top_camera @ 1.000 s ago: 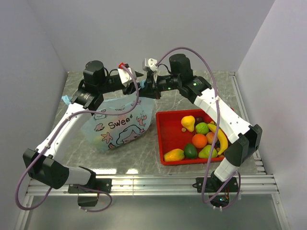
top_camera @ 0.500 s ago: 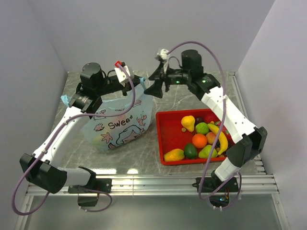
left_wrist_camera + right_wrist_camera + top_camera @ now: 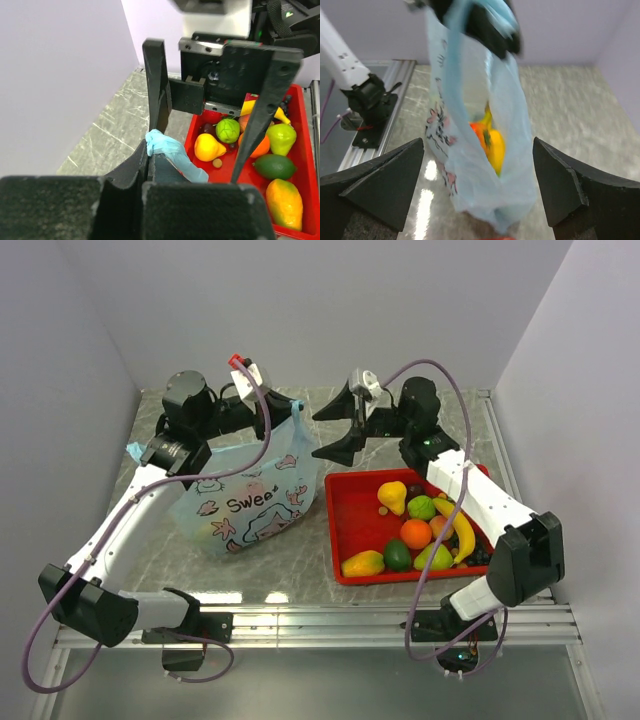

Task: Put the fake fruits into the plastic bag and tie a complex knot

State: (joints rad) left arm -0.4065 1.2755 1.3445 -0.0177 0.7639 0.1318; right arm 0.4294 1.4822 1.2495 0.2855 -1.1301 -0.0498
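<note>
Right gripper (image 3: pixel 316 436) now drawn back from the plastic bag (image 3: pixel 245 502), jaws spread wide, left gripper (image 3: pixel 288 412) pinching one pale-blue handle (image 3: pixel 167 150) aloft, translucent bag sagging on the table (image 3: pixel 290 562) left of the red tray (image 3: pixel 345 502), orange-yellow fruit (image 3: pixel 490 142) showing inside.

A red rectangular tray (image 3: pixel 352 515) sits at four o'clock on a grey marble-patterned tabletop (image 3: pixel 270 575), enclosed by plain white walls (image 3: pixel 300 310).

My plastic bag (image 3: pixel 245 495) is translucent light blue, printed with pale, dark-outlined cartoon figures and dark lettering. Orange and yellow fake fruits (image 3: pixel 492 142) show through it. On the right, a red tray (image 3: pixel 345 515) holds a yellow pear (image 3: pixel 392 496), an orange (image 3: pixel 416 533) and a green lime (image 3: pixel 398 556). The surface (image 3: pixel 290 570) is grey veined marble.
</note>
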